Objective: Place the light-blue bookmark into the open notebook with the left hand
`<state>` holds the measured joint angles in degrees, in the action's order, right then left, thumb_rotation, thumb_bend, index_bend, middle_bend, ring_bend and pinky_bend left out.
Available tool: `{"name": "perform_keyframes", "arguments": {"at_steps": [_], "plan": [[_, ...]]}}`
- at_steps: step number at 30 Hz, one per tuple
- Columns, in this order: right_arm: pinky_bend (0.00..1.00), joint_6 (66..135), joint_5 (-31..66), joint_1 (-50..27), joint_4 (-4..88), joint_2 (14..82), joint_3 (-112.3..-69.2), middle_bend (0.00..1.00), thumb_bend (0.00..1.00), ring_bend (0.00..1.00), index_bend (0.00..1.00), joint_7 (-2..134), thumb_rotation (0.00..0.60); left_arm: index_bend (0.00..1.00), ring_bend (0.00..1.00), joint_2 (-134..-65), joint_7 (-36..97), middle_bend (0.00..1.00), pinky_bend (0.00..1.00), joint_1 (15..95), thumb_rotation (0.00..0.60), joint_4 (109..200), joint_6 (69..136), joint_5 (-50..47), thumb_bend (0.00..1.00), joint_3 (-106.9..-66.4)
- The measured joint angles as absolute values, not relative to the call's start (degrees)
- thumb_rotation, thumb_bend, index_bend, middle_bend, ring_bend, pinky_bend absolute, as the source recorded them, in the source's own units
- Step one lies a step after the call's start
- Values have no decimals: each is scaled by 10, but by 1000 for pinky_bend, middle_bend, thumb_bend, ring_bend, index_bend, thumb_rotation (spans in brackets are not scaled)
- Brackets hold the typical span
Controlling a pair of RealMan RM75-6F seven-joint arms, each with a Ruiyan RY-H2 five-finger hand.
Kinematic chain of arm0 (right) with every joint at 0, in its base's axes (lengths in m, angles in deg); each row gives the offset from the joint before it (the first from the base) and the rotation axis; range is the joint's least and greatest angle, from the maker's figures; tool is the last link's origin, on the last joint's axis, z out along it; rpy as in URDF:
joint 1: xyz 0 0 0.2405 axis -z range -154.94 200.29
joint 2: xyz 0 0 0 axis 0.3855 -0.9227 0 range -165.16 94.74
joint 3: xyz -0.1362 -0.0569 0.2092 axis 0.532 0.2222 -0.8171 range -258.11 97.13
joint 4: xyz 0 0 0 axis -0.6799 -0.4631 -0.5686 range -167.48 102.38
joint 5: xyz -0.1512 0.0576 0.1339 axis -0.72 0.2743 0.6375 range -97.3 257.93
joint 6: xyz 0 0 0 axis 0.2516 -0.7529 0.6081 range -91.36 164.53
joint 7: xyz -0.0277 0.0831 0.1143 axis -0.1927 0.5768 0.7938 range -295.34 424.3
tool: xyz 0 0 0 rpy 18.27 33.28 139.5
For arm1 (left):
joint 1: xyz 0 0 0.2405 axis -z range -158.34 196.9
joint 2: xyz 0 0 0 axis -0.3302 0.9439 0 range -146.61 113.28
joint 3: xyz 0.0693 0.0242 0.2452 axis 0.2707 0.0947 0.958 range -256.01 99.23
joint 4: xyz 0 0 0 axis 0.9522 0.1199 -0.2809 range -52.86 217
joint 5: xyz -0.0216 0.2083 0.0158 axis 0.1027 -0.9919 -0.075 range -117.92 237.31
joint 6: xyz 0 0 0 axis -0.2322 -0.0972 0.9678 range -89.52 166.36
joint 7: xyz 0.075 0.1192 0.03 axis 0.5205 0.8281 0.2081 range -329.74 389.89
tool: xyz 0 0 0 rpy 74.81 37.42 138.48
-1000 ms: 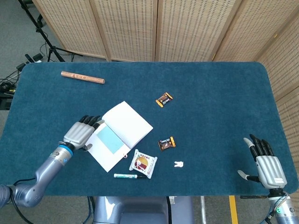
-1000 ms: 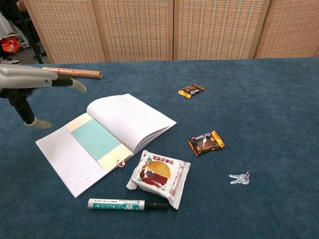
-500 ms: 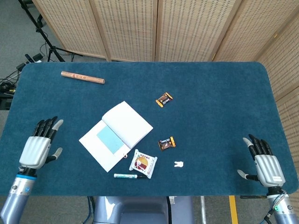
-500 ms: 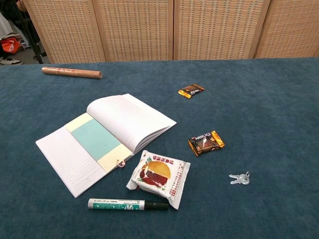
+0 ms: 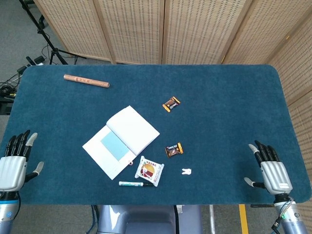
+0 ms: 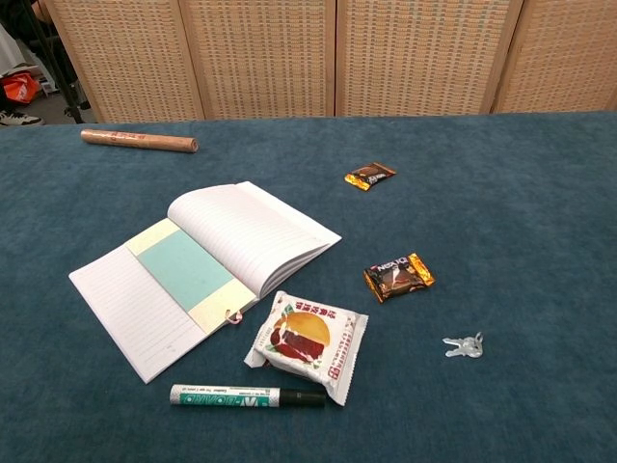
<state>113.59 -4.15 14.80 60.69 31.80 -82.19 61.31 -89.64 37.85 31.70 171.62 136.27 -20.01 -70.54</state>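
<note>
Pulled back to the tabletop's near-left corner, left hand (image 5: 13,165) empty with fingers spread, bookmark (image 6: 185,269) lying flat on notebook (image 6: 253,230) near its spine; best left untouched, right hand (image 5: 273,173) likewise released at near-right corner.

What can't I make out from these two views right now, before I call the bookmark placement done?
- Left hand and right hand: outside the chest view; the head view cuts off their arms.
- Light-blue bookmark: its inner edge is hidden by the curved pages of the notebook.
- Keys: too small in the head view to identify.
- Marker: label print unreadable.
</note>
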Motion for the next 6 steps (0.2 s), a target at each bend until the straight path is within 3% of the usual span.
{"name": "perform_keyframes", "arguments": {"at_steps": [6], "plan": [[0, 1139, -51, 147, 611, 319, -818, 0, 156, 0, 0, 608, 600, 1, 0, -895, 380, 0, 0, 303, 600, 1718, 1359, -218, 287, -719]]}}
